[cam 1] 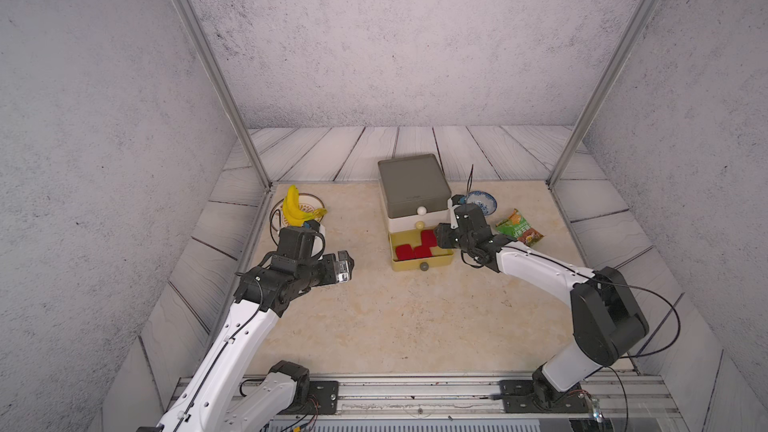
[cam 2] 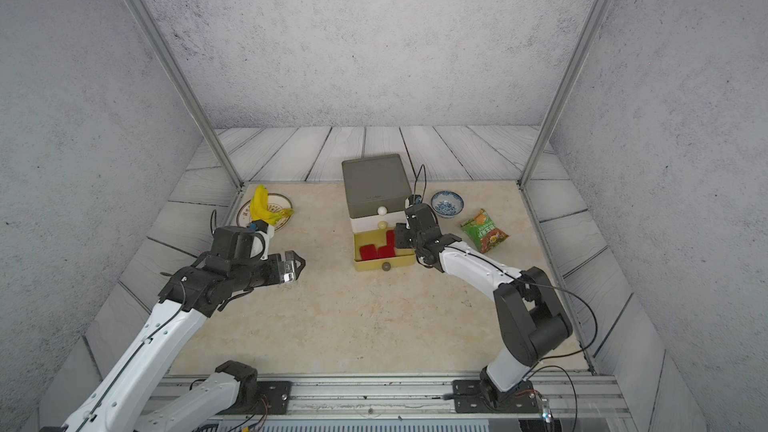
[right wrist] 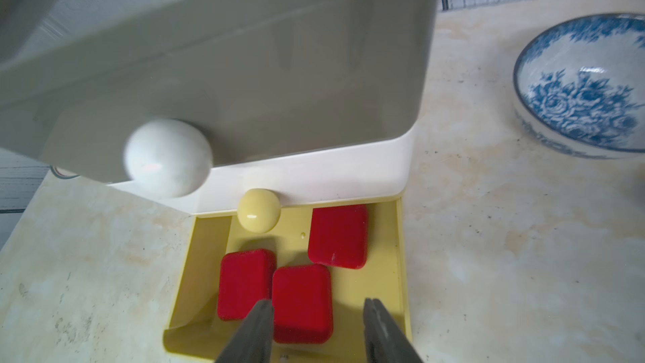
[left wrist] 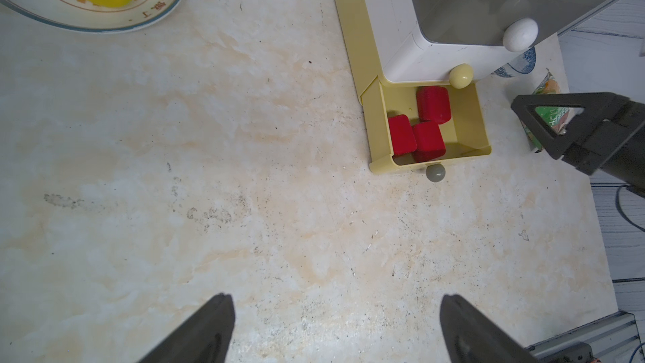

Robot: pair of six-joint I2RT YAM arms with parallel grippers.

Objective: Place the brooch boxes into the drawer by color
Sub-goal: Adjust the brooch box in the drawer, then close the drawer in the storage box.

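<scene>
Where drawer [cam 1: 417, 265] gapes, three red boxes [right wrist: 303, 303], seemingly unheld

We note: right hand [right wrist: 317, 305] fingers parted over open yellow drawer tier [right wrist: 401, 256]; three red brooch boxes [right wrist: 338, 235] inside, our twelve o'clock; blue-white bowl [right wrist: 586, 92] two o'clock on table [right wrist: 488, 239].

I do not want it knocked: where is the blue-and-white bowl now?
In a top view, the blue-and-white bowl stands on the table at the robot's right, just right of the drawer chest and farther back than the green snack packet.
</scene>
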